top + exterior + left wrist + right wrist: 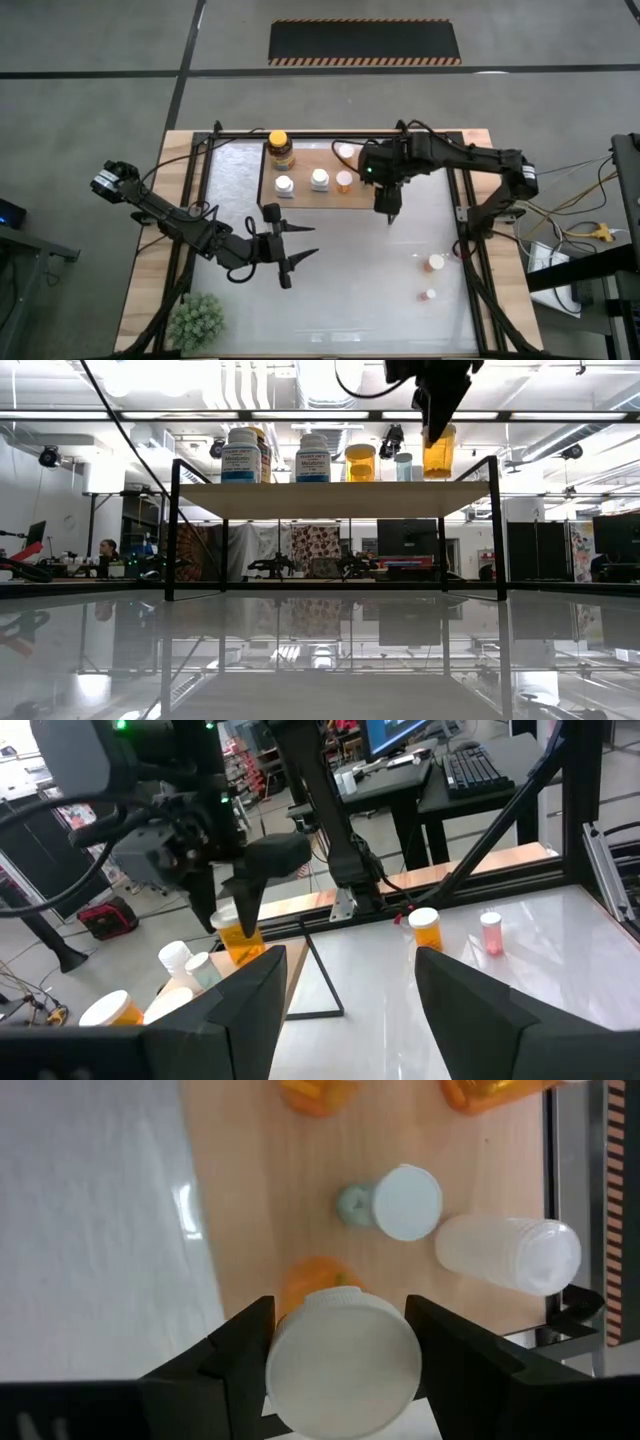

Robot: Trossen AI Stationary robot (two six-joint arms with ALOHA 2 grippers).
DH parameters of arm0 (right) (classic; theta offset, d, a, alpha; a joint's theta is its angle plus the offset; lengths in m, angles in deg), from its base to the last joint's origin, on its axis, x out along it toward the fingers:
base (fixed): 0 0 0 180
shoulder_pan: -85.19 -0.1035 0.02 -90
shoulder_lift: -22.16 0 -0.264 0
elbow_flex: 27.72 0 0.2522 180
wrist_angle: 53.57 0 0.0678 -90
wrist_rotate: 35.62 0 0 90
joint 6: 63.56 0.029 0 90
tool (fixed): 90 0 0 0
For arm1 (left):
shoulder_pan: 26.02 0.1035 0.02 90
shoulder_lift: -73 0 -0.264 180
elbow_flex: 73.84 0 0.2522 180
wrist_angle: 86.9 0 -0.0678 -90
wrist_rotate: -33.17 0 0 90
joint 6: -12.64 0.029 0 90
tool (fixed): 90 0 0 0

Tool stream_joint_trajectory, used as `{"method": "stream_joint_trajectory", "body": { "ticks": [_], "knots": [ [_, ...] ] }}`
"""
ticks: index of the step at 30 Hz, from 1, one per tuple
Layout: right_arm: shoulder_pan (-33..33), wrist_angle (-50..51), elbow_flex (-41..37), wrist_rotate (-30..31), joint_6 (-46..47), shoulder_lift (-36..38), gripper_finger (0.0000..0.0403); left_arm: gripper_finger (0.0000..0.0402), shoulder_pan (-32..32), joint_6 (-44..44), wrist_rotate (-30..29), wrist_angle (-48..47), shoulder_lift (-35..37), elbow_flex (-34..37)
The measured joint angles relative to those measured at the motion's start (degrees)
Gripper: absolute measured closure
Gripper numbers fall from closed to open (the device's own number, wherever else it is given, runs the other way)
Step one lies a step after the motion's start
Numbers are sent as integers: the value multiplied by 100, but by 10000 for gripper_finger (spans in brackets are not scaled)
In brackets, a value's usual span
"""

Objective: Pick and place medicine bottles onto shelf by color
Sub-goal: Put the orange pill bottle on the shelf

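Observation:
The shelf [305, 200] is a light-wood board on black legs at the table's far middle. On it stand an amber jar with a yellow lid [280, 148], two white bottles [285, 186] [319, 180], an orange pale-capped bottle [344, 181] and a white-capped one [347, 151]. My right gripper [388, 208] is over the shelf's right end, shut on an orange bottle with a white cap [438, 455]. My left gripper [297, 248] is open and empty, high over the table in front of the shelf. An orange bottle [435, 263] and a tiny pale one [431, 295] stand on the table at the right. My right gripper pinches the orange bottle by the two sides of its white cap [343, 1365] between its two fingers. The fingers come from above, pointing down. The bottle hangs upright below them, its base [438, 476] at the shelf board's top; whether it rests on the board I cannot tell.
A green bushy plant [195, 320] stands at the table's near left corner. Black frame rails [465, 200] run along the table's sides. The glossy table top [350, 290] lies between the shelf and the near edge.

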Motion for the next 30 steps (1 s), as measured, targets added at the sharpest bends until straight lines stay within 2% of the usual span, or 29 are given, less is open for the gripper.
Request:
{"method": "stream_joint_trajectory", "body": {
  "ticks": [10,22,26,30],
  "knots": [
    [89,-15,-39,5,-114,-66,174,196,0,4,0,-3,0,0],
    [85,-28,142,42,-105,142,175,196,0,4,0,-6,0,0],
    [85,-89,158,84,-78,436,197,196,0,4,0,-4,0,0],
    [37,-403,-117,169,3,770,263,196,0,2,0,-4,0,0]
  ]
}}
